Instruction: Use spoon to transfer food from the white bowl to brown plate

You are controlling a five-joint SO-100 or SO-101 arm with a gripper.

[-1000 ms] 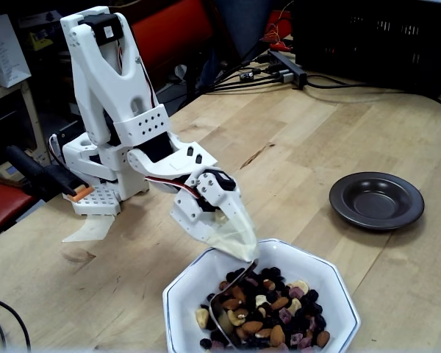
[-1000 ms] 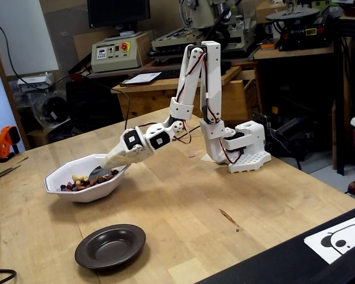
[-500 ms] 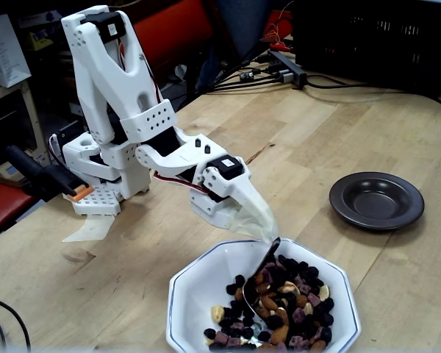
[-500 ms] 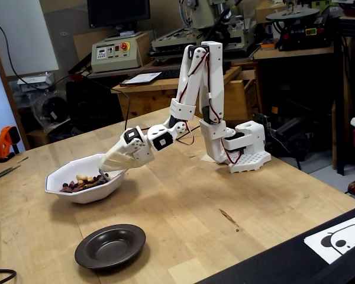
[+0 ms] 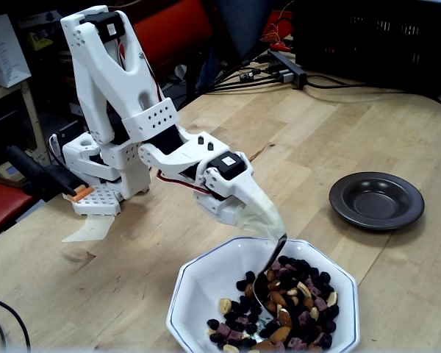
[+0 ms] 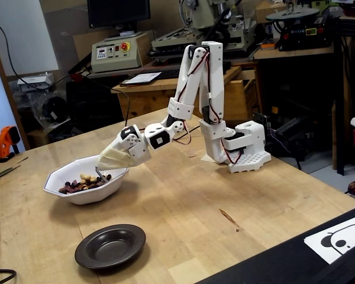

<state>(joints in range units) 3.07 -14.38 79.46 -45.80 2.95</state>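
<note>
In a fixed view the white bowl (image 5: 206, 287) is sitting nearest, at the tabletop's (image 5: 338, 125) front edge, with the food (image 5: 294, 301) now heaped toward its right half and a bare white patch showing on the left. A second ago the nuts and berries were spreading across the middle; the spoon (image 5: 268, 268) has been sweeping rightward through them and is now standing steeply, its oval end buried in the pile. That looks like the gathering stroke of a scoop, so nothing is travelling to the brown plate (image 5: 376, 198) yet, which is lying empty and well apart, farther back to the right.

Above the bowl's rim the claw (image 5: 268, 220) is staying clamped on the spoon's cream-taped handle; the tape is hiding how narrow the jaws are standing.

In the other fixed view the arm is reaching down over the bowl (image 6: 77, 192), with the plate (image 6: 110, 245) in front. No brand or label is readable; a card (image 6: 340, 239) at the right edge is showing only a panda-like drawing.
</note>
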